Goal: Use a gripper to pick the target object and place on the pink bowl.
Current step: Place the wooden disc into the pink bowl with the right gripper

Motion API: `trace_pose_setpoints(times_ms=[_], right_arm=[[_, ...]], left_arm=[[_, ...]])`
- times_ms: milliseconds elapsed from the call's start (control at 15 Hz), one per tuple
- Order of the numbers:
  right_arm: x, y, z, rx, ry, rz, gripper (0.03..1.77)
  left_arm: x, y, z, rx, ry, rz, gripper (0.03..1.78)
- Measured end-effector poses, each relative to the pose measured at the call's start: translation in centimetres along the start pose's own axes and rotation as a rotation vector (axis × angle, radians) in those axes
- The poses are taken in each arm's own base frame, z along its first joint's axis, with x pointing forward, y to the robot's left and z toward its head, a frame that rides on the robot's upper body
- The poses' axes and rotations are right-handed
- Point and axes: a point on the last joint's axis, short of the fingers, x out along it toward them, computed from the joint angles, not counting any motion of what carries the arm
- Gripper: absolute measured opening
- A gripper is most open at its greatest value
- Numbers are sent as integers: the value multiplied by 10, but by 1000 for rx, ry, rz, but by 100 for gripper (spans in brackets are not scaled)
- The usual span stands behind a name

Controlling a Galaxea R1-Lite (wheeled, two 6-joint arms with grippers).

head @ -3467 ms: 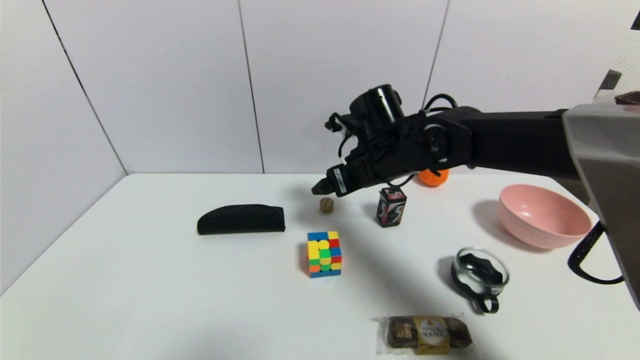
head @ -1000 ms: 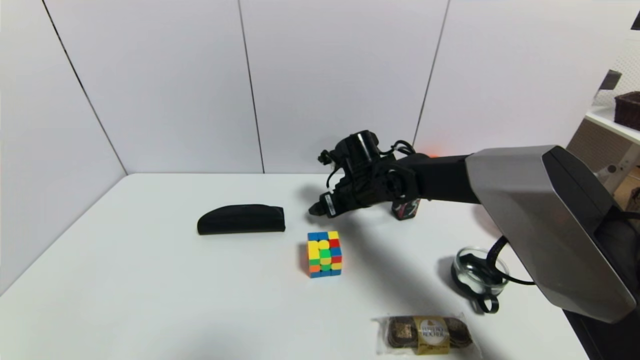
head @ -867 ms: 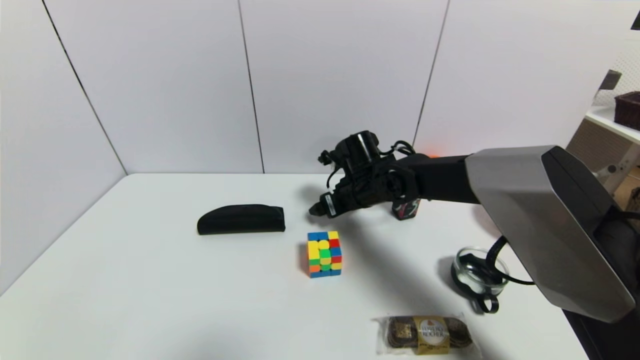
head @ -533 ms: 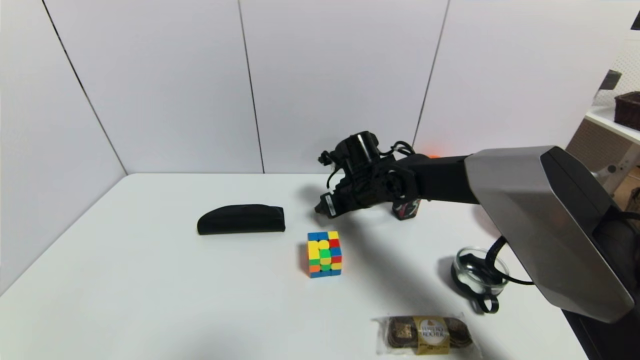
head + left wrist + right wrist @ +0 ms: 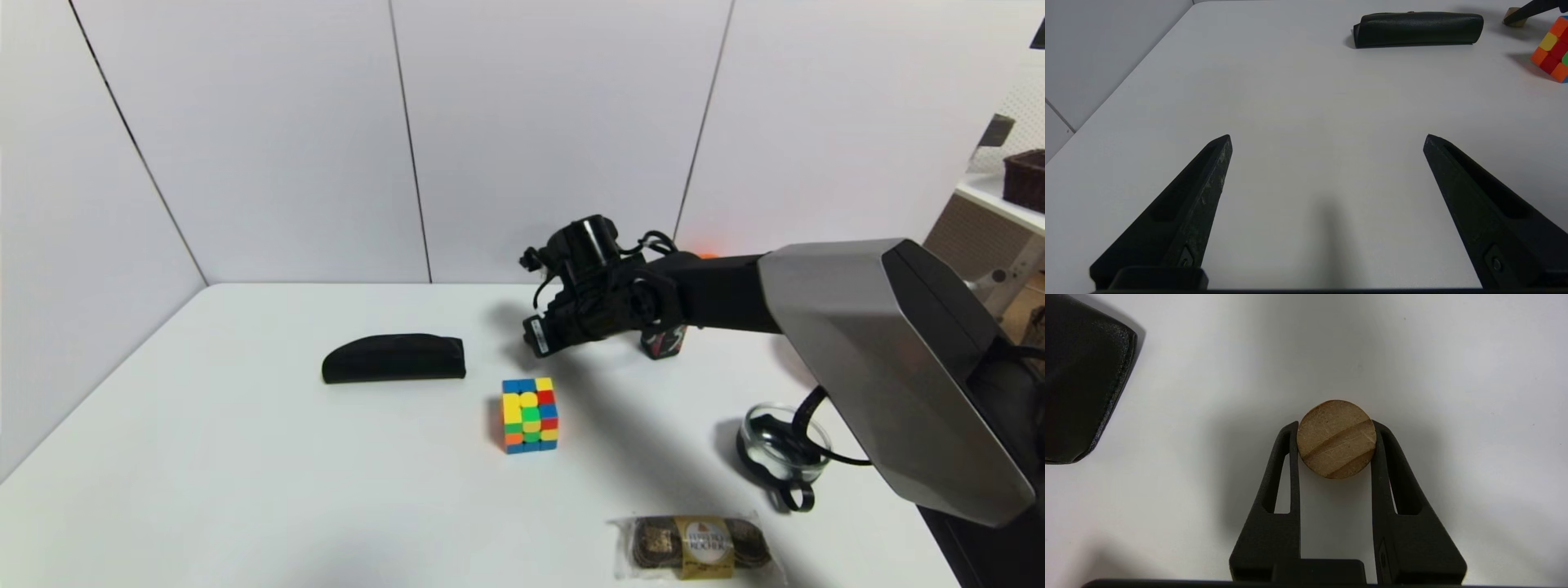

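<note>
From the head camera, the right gripper [image 5: 535, 341] is low over the far middle of the white table [image 5: 245, 457], past the colourful cube [image 5: 529, 414] and beside the black pouch [image 5: 393, 358]; the pink bowl is hidden behind the right arm's grey casing, toward the right edge. The left wrist camera shows the left gripper [image 5: 1327, 141] parked above bare table with its 2 fingers spread wide and nothing between them. The right wrist camera shows the 2 fingers pressed against opposite sides of the wooden knob [image 5: 1336, 438], which sits at their tips just over the table. The grasp looks complete; the next move calls for lifting straight up and carrying the knob right to the bowl.
</note>
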Motion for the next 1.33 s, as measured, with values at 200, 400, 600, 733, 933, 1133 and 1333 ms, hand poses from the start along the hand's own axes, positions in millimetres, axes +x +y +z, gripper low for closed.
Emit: trace_pose_setpoints(times_ms=[200,400,600,733,933,1133,1333], right_arm=[[-15,1,10,-2,-28,0,47],[-60,1,35,-2,-115,-2,47],[-128,-11,58,11,-197,-28,47],[-182,-31,63,33,-226,-77,47],[-247,-83,41,117,-209,-222,47],[-289,-134,-11,246,-116,-392,47],[-315,-162,-65,386,-16,-520,47]], left_arm=[[0,0,0,0,0,0,169],[0,0,0,0,0,0,169],[0,0,0,0,0,0,169],[0,0,0,0,0,0,169],[0,0,0,0,0,0,169],[0,0,0,0,0,0,169],[0,0,0,0,0,0,169]])
